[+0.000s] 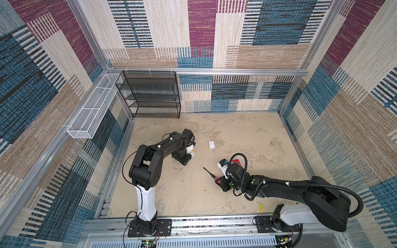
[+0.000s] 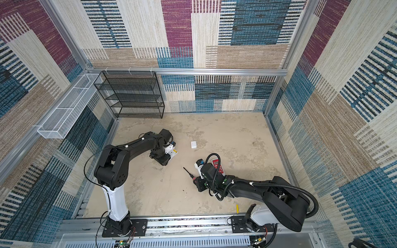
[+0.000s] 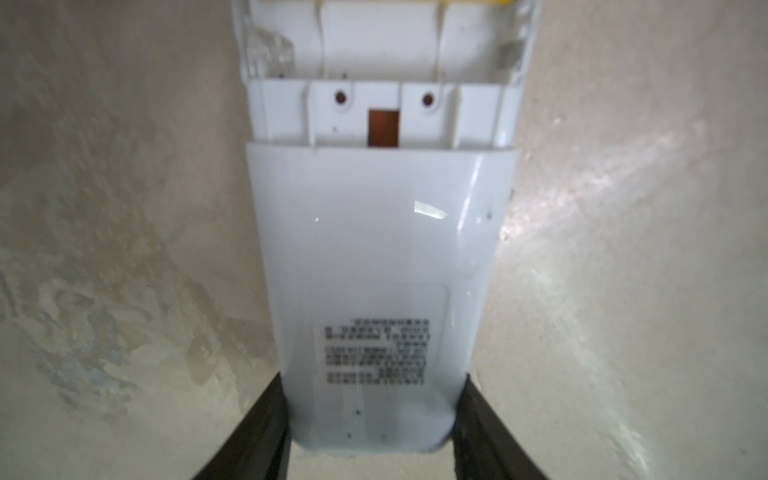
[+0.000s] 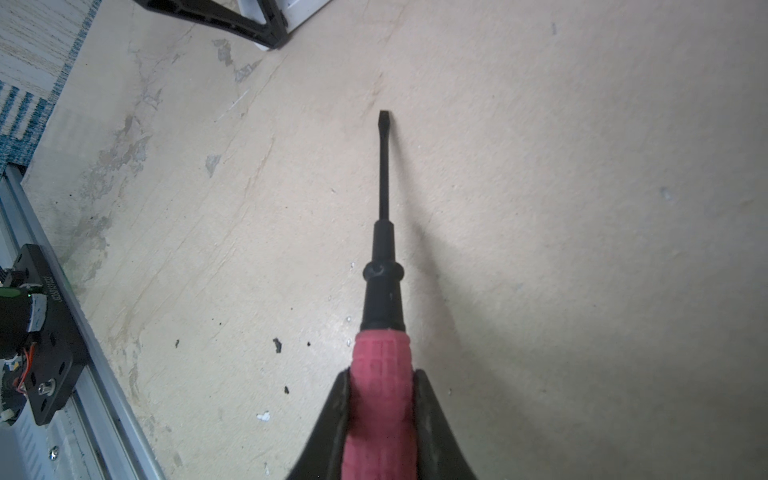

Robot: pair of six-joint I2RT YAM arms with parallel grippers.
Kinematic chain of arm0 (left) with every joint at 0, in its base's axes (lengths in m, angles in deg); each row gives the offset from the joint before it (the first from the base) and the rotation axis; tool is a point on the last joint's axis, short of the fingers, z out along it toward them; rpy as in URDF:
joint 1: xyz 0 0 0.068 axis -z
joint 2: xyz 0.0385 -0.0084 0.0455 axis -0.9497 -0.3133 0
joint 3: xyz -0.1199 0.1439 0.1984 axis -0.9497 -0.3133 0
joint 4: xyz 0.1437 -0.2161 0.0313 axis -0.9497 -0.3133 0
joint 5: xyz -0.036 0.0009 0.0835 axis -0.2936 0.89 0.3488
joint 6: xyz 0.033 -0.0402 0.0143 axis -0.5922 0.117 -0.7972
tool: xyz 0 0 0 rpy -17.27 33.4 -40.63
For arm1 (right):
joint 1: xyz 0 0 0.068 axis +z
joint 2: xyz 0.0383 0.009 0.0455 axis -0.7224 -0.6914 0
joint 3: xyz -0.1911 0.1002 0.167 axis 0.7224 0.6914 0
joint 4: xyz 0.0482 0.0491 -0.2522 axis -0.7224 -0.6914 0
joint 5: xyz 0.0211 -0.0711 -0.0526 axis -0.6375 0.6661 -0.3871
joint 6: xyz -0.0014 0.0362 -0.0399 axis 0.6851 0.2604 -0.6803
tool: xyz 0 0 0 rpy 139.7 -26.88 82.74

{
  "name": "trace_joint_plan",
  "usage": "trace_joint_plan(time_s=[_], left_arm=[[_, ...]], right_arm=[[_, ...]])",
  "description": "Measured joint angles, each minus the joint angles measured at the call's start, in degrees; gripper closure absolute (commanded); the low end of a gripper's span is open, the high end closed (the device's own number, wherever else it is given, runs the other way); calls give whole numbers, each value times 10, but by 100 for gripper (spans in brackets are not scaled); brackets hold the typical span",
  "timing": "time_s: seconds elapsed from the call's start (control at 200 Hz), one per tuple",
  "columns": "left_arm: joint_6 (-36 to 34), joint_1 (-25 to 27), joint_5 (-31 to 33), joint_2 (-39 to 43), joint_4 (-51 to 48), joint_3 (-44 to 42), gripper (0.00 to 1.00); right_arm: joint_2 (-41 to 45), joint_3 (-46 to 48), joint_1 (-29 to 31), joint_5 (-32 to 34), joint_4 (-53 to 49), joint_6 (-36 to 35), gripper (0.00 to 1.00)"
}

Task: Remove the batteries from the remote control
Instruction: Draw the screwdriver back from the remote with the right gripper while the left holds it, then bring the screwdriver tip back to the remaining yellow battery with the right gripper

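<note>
Left jaws clamped on white remote [image 3: 374, 249], right jaws gripping screwdriver [image 4: 383, 299] (yellow battery [image 1: 260, 208] loose)

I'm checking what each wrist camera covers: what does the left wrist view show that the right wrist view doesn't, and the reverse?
Only the left wrist view: the left gripper clamped on the white remote, whose battery bay is open, with a yellow battery at its far end. Only the right wrist view: the right gripper clamped on the red-handled screwdriver. Both: the tan table. The right wrist view also catches a white corner, probably of the same remote.
</note>
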Motion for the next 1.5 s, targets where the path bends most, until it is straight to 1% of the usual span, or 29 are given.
trace_joint_plan(time_s=[0.16,0.391,0.621,0.816,0.951,1.097,1.257,1.352,1.497], left_arm=[[12,7,0,3,5,-9,65],[26,19,0,7,6,-16,65],[31,41,-2,13,8,-24,65],[46,70,-13,19,10,-34,65],[69,87,-17,22,12,-40,66],[76,103,-22,24,14,-42,66],[90,123,-43,30,21,-51,66],[96,128,-60,32,22,-52,66],[104,132,-60,32,23,-52,66]], right_arm=[[10,-13,0,6,-28,5,100],[52,-27,-2,12,-83,23,100],[68,-49,-4,16,-117,32,100],[31,-89,-13,9,-121,32,100],[10,-105,-20,0,-121,32,100],[-11,-113,-26,-11,-118,32,100],[-34,-118,-35,-19,-116,34,100],[-44,-119,-38,-19,-109,36,100],[-53,-121,-40,-19,-101,40,100]])
